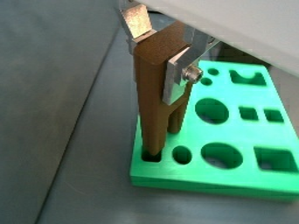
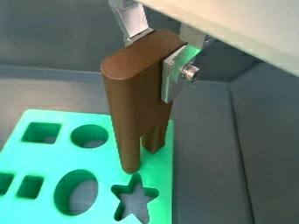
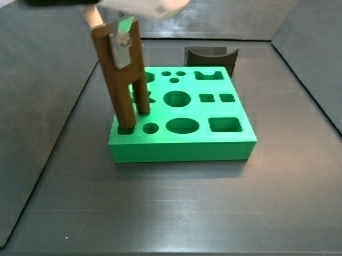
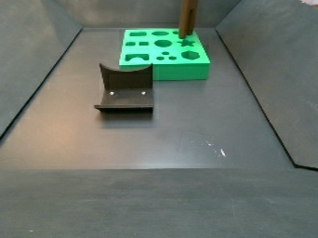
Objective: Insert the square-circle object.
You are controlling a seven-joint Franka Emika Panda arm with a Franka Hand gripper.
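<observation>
The gripper [image 3: 124, 38] sits upper left in a side view, its silver fingers [image 1: 184, 68] clamped on the upper part of the square-circle object [image 3: 118, 80], one plate on each flat side. Jaws closed on that piece. The brown piece stands upright, w/ its two prongs pointing down at the green block [image 3: 201, 140].

In a wrist view the prong bottoms [image 1: 156, 144] hang above the block's top face at its near corner, over the holes there; seems both prong tips are still above the block, outside the holes, but how high is hard to tell. Another wrist view shows the piece [image 2: 138, 96] at the block's edge, just beside a star-shaped hole [image 2: 135, 199].

In a side view the piece [image 4: 189, 17] rises at the top centre of frame, over the far right corner of the block [image 4: 168, 65]. A short dark block w/ scooped top [image 4: 125, 89] lies on the grey floor [image 4: 162, 149] left of centre, close to the green block.
</observation>
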